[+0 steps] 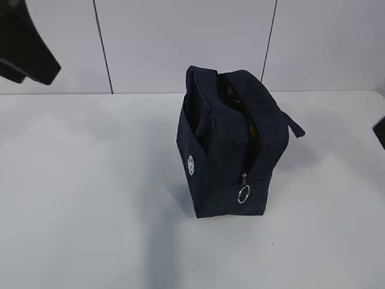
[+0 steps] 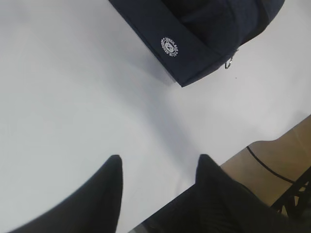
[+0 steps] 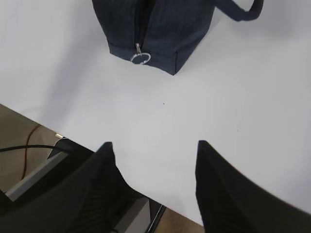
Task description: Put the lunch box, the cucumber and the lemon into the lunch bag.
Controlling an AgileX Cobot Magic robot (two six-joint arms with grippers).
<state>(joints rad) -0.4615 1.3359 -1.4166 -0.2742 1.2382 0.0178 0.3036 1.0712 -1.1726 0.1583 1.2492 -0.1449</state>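
Note:
The dark navy lunch bag (image 1: 231, 144) stands upright in the middle of the white table (image 1: 90, 198). Its top zipper is open, and the silver ring pull (image 1: 243, 194) hangs low on the near end. Through the gap a dark green shape (image 1: 225, 95), probably the cucumber, and a sliver of yellow (image 1: 254, 135), probably the lemon, show inside. The lunch box is hidden. My left gripper (image 2: 159, 158) is open and empty, well back from the bag (image 2: 204, 29). My right gripper (image 3: 153, 144) is open and empty, near the table's front edge, apart from the bag (image 3: 165, 24).
The left arm (image 1: 24, 48) hangs at the top left and the right arm (image 1: 380, 132) at the right edge. The table's front edge (image 3: 73, 141) borders a brown floor with cables (image 2: 272, 167). A white panelled wall stands behind.

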